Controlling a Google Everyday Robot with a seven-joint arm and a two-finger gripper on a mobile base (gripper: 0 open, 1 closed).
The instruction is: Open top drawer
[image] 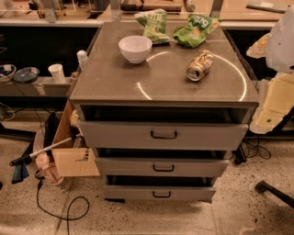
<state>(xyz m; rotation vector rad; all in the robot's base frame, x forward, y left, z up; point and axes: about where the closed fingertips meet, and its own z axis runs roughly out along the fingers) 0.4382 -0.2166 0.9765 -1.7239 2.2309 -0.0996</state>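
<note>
Top drawer (163,141) under the counter (105,78) appears barely ajar, its bar handle (164,135) centred for a straight pull; I can't make out the tool, so I cannot tell its state.

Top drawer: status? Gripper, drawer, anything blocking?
Can't make out the gripper, so can't tell its state. Looks like top drawer is slightly open, handle free. Bowl, can, chip bags on top; box at left, not blocking.

It looks like a robotics lab or workshop: a speckled floor (248,206) with a loose cable (79,198) at lower left, cluttered workbenches (239,11) across the top, and a white robot arm (281,39) at the right edge, though I can't make out its gripper.
</note>
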